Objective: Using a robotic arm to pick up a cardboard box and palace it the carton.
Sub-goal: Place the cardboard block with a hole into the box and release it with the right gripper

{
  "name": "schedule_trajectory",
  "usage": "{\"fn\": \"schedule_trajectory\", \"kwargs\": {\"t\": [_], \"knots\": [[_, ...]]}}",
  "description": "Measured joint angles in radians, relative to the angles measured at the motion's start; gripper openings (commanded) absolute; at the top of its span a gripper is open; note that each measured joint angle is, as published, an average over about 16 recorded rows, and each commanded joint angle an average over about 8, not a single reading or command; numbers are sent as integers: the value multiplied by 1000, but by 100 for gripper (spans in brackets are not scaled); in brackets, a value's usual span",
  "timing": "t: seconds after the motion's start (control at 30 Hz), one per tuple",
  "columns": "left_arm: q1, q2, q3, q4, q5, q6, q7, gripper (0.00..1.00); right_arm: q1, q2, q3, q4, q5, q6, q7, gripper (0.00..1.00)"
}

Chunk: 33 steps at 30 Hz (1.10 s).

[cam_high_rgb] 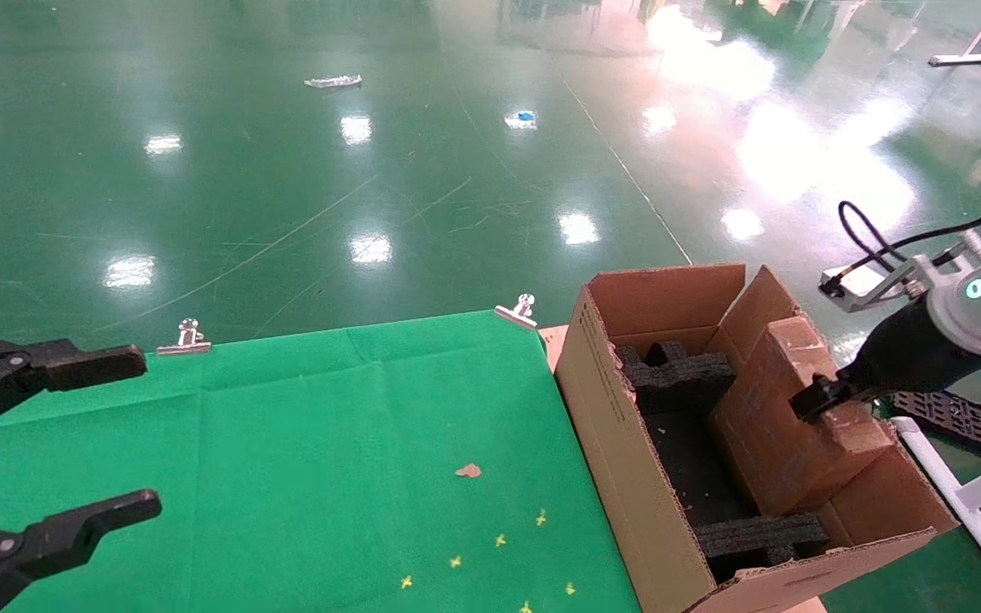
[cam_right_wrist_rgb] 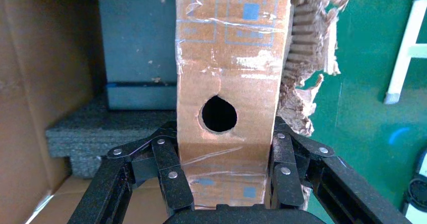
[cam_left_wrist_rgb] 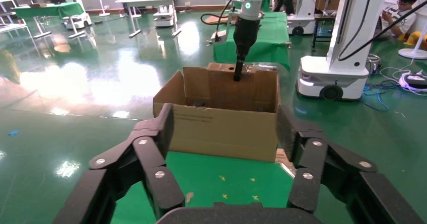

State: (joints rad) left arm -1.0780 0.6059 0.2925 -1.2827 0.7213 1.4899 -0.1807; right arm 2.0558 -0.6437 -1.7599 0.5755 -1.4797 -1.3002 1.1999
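My right end effector (cam_right_wrist_rgb: 224, 183) is clamped on the cardboard box (cam_high_rgb: 784, 417), inside the carton (cam_high_rgb: 610, 443) at lower right; my left end effector (cam_high_rgb: 52, 443) hangs open, lower left.

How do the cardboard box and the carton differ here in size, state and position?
The cardboard box is small and narrow; the carton is far larger. The cardboard box is closed, with a round hole in one face; the carton is open-topped, flaps up, black foam inserts inside. The cardboard box is clamped by the right gripper and sits tilted inside the carton, which rests beside the green cloth. Both are worn brown cardboard.
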Motion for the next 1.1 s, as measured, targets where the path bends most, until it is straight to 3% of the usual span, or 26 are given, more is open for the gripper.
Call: {"fn": "schedule_trajectory", "kwargs": {"t": [0.63,0.9,1.1], "knots": [[0,0,1,0,-1,0,1,100,-250,-34,33,-60,90,255,-111,3],[0,-1,2,0,-1,-1,1,100,-280,-21,48,-57,114,297,-167,100],[0,-1,2,0,-1,-1,1,100,-275,-17,50,-63,117,289,-186,100]]}}
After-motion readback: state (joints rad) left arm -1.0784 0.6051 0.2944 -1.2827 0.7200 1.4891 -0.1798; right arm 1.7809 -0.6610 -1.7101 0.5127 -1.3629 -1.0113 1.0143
